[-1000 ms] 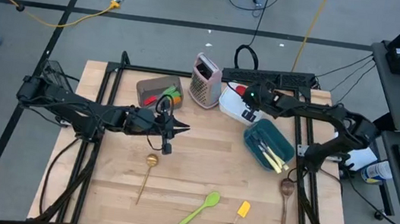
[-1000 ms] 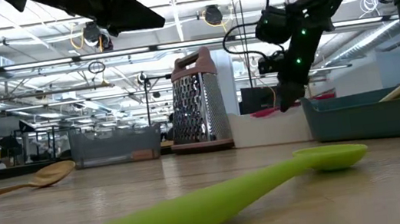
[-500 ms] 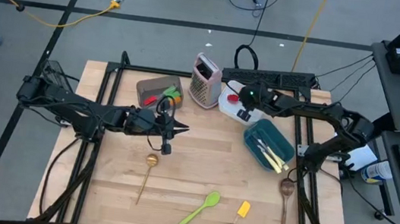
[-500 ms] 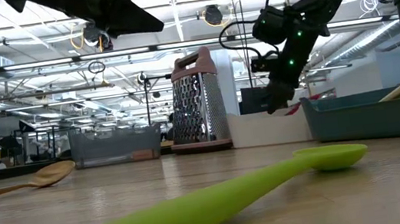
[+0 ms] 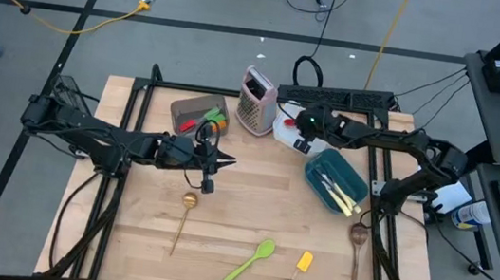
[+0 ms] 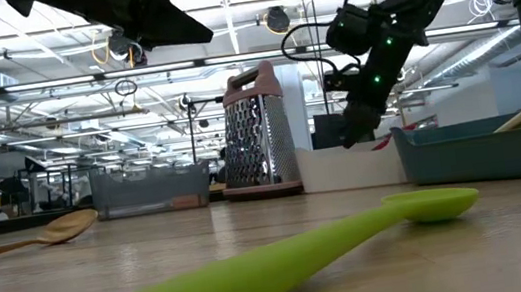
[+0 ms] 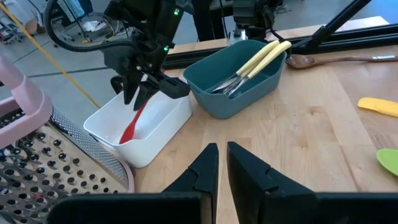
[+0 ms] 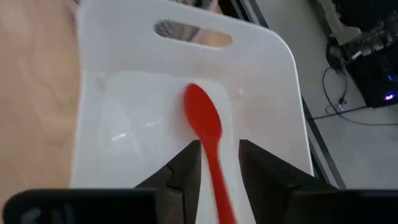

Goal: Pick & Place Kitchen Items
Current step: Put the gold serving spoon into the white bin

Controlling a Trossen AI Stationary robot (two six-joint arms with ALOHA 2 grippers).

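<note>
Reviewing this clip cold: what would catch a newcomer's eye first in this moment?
Most likely the red spoon lying in the white container at the table's back, with the right gripper right above it, fingers parted around the handle. Next, the metal box grater standing upright beside that container, and the green spoon lying on the bare wood near the front edge. The left gripper hangs shut over mid-table.

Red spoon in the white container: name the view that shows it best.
Right wrist view: the whole bowl of the red spoon shows. Left wrist view shows it smaller, leaning in the white container. High and low views barely show it.
</note>
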